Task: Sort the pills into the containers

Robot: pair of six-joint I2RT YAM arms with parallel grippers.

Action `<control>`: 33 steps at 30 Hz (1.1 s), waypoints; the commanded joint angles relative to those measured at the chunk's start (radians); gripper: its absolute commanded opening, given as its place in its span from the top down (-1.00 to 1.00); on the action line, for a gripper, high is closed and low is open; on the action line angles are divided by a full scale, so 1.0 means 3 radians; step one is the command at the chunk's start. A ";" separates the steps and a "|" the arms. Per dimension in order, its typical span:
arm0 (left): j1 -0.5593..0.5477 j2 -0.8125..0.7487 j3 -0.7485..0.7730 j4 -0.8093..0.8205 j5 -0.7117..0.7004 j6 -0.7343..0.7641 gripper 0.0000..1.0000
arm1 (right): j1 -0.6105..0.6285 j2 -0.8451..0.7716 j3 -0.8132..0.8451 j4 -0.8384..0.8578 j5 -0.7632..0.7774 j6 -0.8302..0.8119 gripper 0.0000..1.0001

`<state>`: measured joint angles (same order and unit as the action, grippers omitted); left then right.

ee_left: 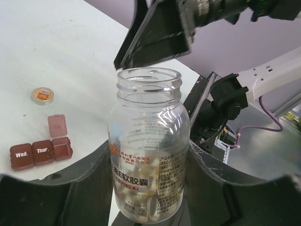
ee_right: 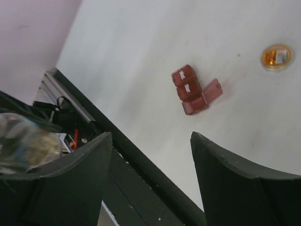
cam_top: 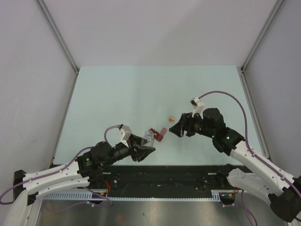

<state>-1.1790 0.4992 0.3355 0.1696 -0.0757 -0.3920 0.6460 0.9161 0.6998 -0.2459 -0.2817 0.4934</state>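
My left gripper (cam_top: 145, 147) is shut on a small clear round bottle (ee_left: 148, 155), upright and uncapped, with pale capsules at its bottom. The dark red pill box (ee_left: 40, 153) lies on the table right of the bottle, with "Wed." and "Thur." lids shut and the third lid (ee_left: 57, 125) flipped open. It also shows in the top view (cam_top: 158, 135) and in the right wrist view (ee_right: 190, 90). My right gripper (cam_top: 177, 130) is open and empty, hovering just right of the box. No loose orange-tan pills show on the table.
A cream round bottle cap (cam_top: 171, 119) lies upturned, orange inside, beyond the box; it also shows in the left wrist view (ee_left: 43, 95) and the right wrist view (ee_right: 276, 57). The table's black front rail (ee_right: 141, 165) runs nearer to me than my right fingers.
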 commanded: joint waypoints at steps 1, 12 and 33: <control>-0.0012 0.0084 0.0001 0.0115 -0.0075 0.0003 0.99 | -0.0001 -0.0297 0.0152 0.0135 0.0023 0.0150 -0.46; -0.0002 0.0744 0.0114 -0.0085 -0.0203 0.0161 0.99 | -0.0016 -0.0425 0.0188 -0.0255 0.0224 0.0063 -0.48; -0.0012 0.1015 0.0344 -0.0023 0.0048 0.0391 0.99 | 0.0838 -0.0001 0.0183 0.0543 0.0187 0.0615 -0.80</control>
<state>-1.1790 0.7963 0.3882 0.1143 -0.0914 -0.3042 0.8661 0.9066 0.7189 -0.1539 -0.2935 0.6521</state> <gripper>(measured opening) 0.571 0.895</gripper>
